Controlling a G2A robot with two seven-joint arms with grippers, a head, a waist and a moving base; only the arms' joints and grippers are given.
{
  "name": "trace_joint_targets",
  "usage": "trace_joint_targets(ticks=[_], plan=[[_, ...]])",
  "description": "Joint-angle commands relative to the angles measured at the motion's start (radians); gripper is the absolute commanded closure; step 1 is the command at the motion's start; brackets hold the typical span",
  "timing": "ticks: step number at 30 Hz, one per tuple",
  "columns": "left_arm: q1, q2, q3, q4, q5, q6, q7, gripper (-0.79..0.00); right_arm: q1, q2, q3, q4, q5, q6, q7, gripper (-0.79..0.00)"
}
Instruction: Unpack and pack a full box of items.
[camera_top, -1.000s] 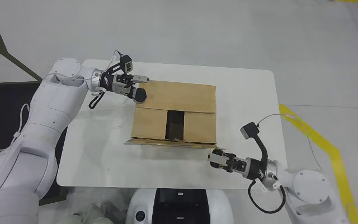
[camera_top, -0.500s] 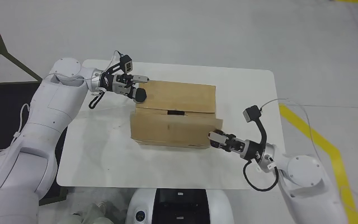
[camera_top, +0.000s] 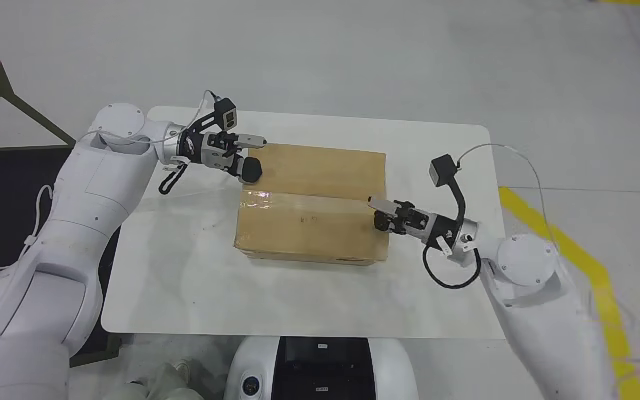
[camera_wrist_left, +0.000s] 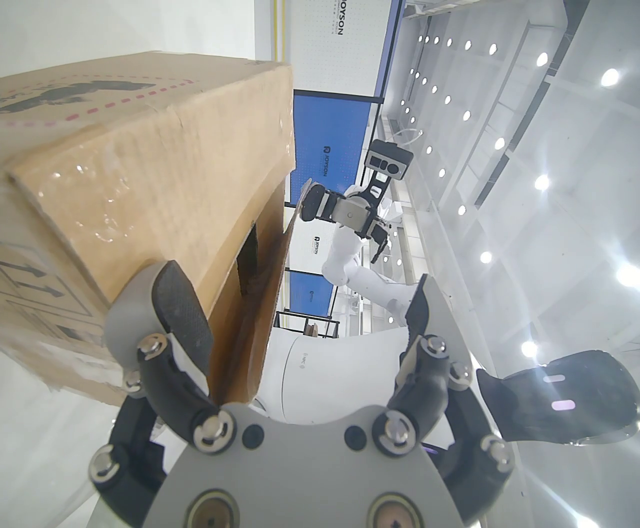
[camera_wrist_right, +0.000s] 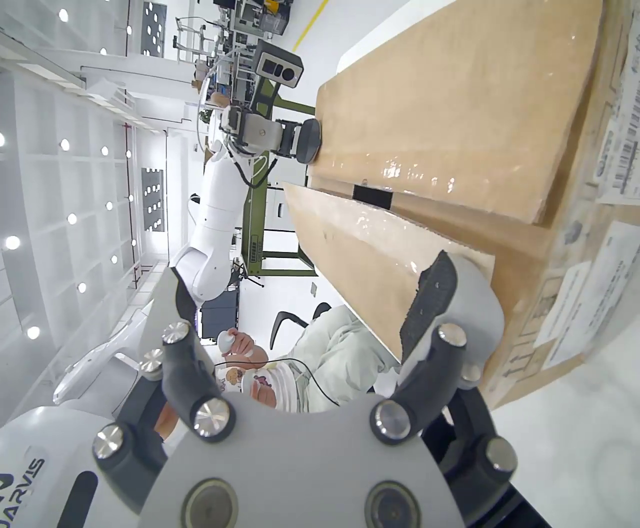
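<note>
Since a second ago the right gripper (camera_top: 383, 214) has swung up from the table's (camera_top: 170, 270) front edge to the right end of the box (camera_top: 310, 205), and the near flap (camera_top: 305, 222), which then stood up on edge, now lies over the top. As for writing, the right end wall carries a barcode sticker (camera_wrist_right: 616, 150) and white paper labels (camera_wrist_right: 567, 310), too small to make out; the left end shows black handling arrows (camera_wrist_left: 30, 280), and a red dashed line (camera_wrist_left: 100, 85) runs along the far side wall. The box is plain brown cardboard, sitting mid-table, with glossy clear tape along its flap edges. The far flap (camera_top: 320, 168) lies flat, while the near flap stands slightly raised, leaving a small dark gap (camera_wrist_right: 372, 196) at the seam. Right gripper (camera_wrist_right: 307, 287): jaws spread wide, holding nothing, with one pad (camera_wrist_right: 432, 300) touching the end of the near flap (camera_wrist_right: 350, 260). Left gripper (camera_top: 250, 165): also spread wide and holding nothing, one pad (camera_wrist_left: 180, 300) against the box's far left corner (camera_wrist_left: 140, 150) and the other finger out in the air.
</note>
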Motion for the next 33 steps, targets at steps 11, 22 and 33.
trace_joint_targets(ticks=[11, 22, 33], plan=[[0.000, 0.000, 0.000, 0.000, 0.000, 0.000, 0.000, -0.785, 0.112, -0.012, -0.054, 0.144, 0.042, 0.029, -0.039, -0.785], [0.000, 0.000, 0.000, 0.000, 0.000, 0.000, 0.000, -0.785, 0.133, -0.010, -0.056, 0.190, 0.048, 0.056, -0.026, -0.785], [0.000, 0.000, 0.000, 0.000, 0.000, 0.000, 0.000, -0.785, 0.142, -0.009, -0.065, 0.210, 0.050, 0.056, -0.029, -0.785]])
